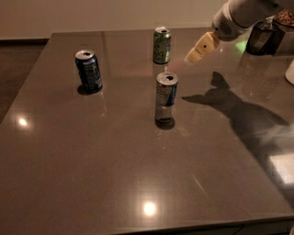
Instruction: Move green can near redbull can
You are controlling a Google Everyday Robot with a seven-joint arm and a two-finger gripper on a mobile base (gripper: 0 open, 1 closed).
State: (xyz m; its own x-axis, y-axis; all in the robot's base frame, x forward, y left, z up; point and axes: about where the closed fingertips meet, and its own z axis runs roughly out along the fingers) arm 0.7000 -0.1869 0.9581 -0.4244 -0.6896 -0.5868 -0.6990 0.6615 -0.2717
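Entry, single camera view. Nearest me is bare dark table (92,174), glossy, with a round light glint (149,208) close to the front edge and a smaller one (21,121) at the left.

The redbull can (166,98) stands upright about mid-table, tall and slim, silver with blue panels, with its top opening visible. Nothing touches it.

To the left and slightly farther back stands a dark blue can (88,71), upright and well apart from the redbull can.

On the right half of the table lies the arm's shadow (229,103), dark and jagged, pointing toward the centre.

The green can (161,45) is farther back, upright, with a pale green body and silver top. It sits almost straight behind the redbull can, with a clear strip of table between them. It stands free on the surface and nothing grips it.

The gripper (195,53) hangs in the air just to the right of the green can, higher than the can's top. It is cream-coloured, angled down and to the left, and not touching the can. I cannot make out whether it is spread or closed; it reads as one tapered shape. It carries nothing.

The white arm (243,13) enters from the top right corner. Behind it at the far right edge stands a dark container (261,37); I cannot identify it.
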